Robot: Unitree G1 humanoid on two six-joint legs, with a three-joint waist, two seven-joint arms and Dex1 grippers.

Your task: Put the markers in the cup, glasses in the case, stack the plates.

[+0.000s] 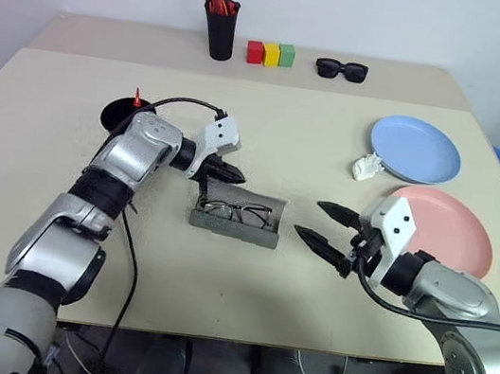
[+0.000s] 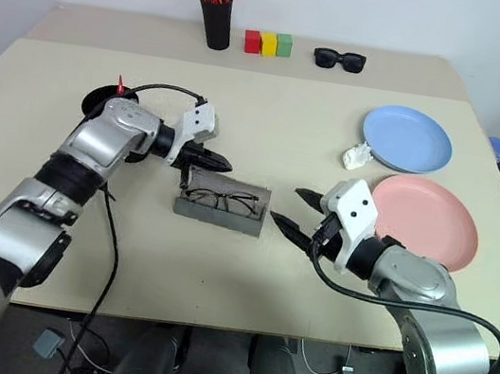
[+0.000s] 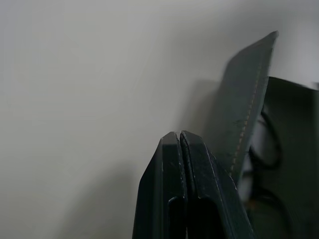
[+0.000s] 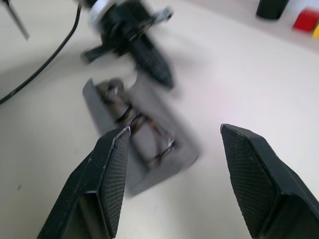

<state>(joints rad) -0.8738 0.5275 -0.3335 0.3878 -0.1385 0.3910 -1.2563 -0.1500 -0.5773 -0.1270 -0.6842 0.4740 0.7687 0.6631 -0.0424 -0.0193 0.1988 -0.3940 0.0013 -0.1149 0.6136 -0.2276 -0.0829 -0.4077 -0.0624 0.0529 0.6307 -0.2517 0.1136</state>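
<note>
Both grippers work around the grey felt glasses case (image 1: 236, 216), which lies near the middle of the beige table (image 1: 267, 142) with its flap standing up along the far edge and the thin-framed glasses (image 1: 238, 211) already lying inside. The left gripper (image 1: 236, 175) has its two black fingers pressed together on nothing, tip just behind the raised flap at the case's left end; the right gripper (image 1: 326, 227) hovers just beside the case's right end with its jaws partly open and empty. The step in hand appears to be folding the flap over the glasses, and it would go best if the shut left tip pushes the flap's top edge toward the robot and down in a smooth arc, low enough not to slip over it, while the right gripper steadies the light case, which would likely slide under a sideways push. The frames should sit flat first, or the flap may catch a temple. Farther off, the light blue plate (image 1: 417, 149) and the pink plate (image 1: 445, 226) lie side by side at the right, unstacked, with a small white object (image 1: 366, 168) at the blue plate's rim. The black cup (image 1: 124, 114) sits behind the left arm with a red marker (image 1: 137, 96) tip poking out.
</note>
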